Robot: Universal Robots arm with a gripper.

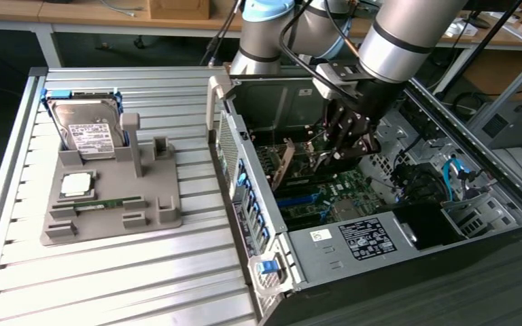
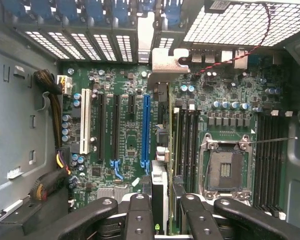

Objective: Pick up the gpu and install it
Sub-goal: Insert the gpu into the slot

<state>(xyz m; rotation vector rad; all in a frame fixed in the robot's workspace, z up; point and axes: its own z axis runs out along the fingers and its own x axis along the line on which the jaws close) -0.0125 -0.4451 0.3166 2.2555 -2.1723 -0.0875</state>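
The big computer case (image 1: 370, 224) is lying open on the desk (image 1: 107, 272). The claw (image 1: 347, 146) is squeezing the gpu (image 1: 284, 163) inside it, over the blue slot (image 2: 146, 130). The card is looking thin, stiff and breakable, so holding its edges is seeming best.

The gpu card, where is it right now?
In the exterior view the gpu stands on edge inside the open computer case, just to the exterior view's left of the gripper, above the green motherboard.
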